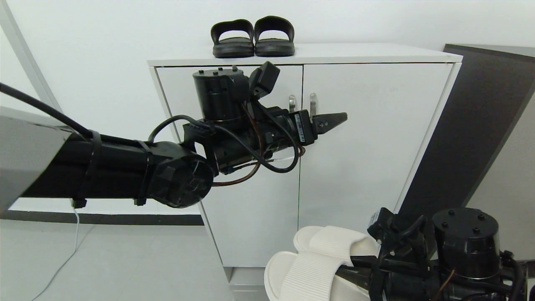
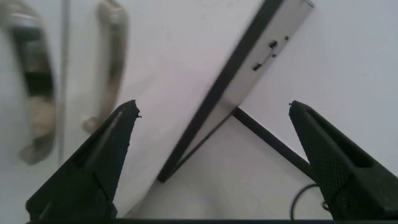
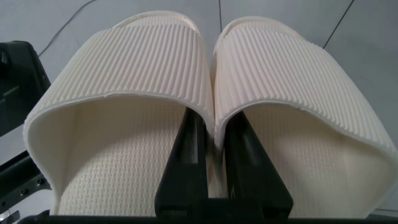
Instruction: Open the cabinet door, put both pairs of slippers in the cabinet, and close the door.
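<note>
The white cabinet [image 1: 359,138] stands with both doors shut and two metal handles [image 1: 301,103] at the centre seam. A black pair of slippers [image 1: 253,37] sits on its top. My left gripper [image 1: 340,118] hovers open just in front of the right door, beside the handles [image 2: 112,62]; its fingers [image 2: 93,174] are spread wide with nothing between them. Low at the right, my right gripper [image 1: 355,269] is shut on the white pair of slippers [image 1: 317,259], its fingers [image 3: 186,162] pinching the inner walls of both slippers [image 3: 124,68] together.
A dark grey panel [image 1: 480,125] stands against the cabinet's right side, also in the left wrist view as a dark-edged board [image 2: 249,81]. A thin cable [image 1: 67,255] lies on the pale floor at the left. The floor left of the cabinet is open.
</note>
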Tool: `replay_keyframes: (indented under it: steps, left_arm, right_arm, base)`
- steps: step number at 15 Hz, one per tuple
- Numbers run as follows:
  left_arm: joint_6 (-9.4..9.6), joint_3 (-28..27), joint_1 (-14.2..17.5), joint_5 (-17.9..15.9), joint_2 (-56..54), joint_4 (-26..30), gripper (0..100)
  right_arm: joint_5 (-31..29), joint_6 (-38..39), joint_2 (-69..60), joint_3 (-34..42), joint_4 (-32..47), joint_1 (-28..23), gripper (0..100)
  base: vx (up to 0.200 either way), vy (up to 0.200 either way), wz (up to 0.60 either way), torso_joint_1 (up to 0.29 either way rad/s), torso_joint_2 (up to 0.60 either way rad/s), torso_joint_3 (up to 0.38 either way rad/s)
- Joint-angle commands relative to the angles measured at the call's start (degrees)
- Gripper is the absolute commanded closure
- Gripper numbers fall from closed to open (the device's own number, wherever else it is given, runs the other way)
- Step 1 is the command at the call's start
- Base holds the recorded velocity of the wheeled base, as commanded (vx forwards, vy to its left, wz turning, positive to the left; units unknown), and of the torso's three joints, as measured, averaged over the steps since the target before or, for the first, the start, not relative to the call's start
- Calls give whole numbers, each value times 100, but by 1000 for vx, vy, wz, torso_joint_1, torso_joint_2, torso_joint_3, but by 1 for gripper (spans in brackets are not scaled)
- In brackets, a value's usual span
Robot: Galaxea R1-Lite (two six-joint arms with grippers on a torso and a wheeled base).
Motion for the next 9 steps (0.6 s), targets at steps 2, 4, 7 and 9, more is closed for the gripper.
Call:
replay_keyframes:
  steps: [2,4,7,9]
  left_arm:
    - [1,-22,92,43,-6,-2,0]
    - [1,-136,84,166,46,85,0]
    - [1,-505,92,360,204,314,0]
    - [1,-663,84,360,328,384,0]
  right_arm:
    - [0,-46,14,33,7,5,100]
    - [0,-46,14,51,-2,5,100]
    - [0,-46,14,51,7,5,100]
    - [8,-46,14,60,-2,5,100]
  base:
    - [0,0,0,0,0,0]
    - [0,0,0,0,0,0]
    - [0,0,0,0,0,0]
    - [0,0,0,0,0,0]
